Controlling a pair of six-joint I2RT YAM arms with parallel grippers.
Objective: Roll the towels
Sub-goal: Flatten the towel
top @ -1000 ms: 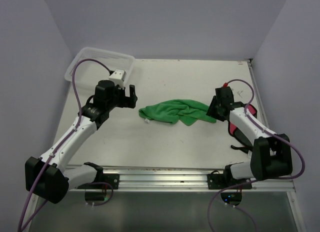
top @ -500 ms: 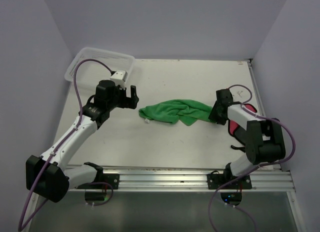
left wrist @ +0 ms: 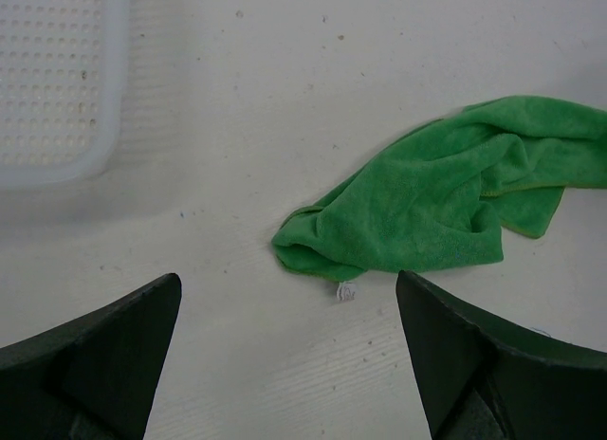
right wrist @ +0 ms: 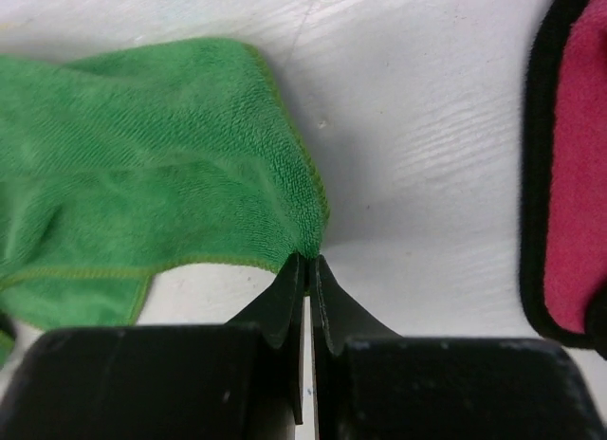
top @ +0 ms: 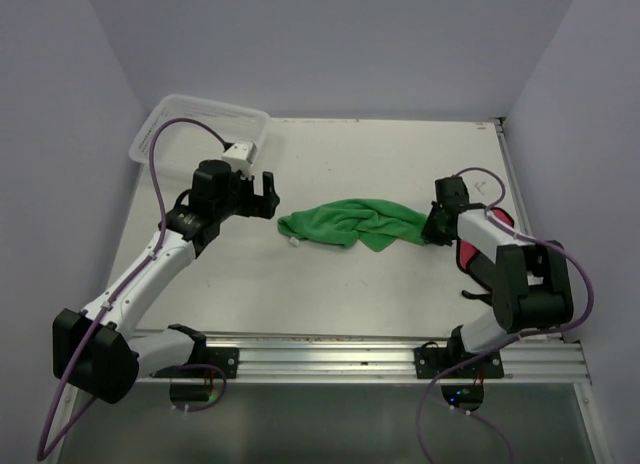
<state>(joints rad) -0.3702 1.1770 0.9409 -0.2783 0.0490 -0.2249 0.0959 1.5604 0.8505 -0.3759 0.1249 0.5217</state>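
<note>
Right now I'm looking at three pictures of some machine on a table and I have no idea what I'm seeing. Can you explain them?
These are two robot arms bolted at the near edge of a table, each ending in a two-finger gripper. The wide picture comes from a fixed camera above and behind them. The other two come from cameras on the wrists, looking past each arm's own fingers. On the table lie a crumpled green towel, a red fabric item with a dark border at the right, and a white mesh basket in the far left corner. The left gripper is open and holds nothing. The right gripper is shut on the green towel's right corner.
</note>
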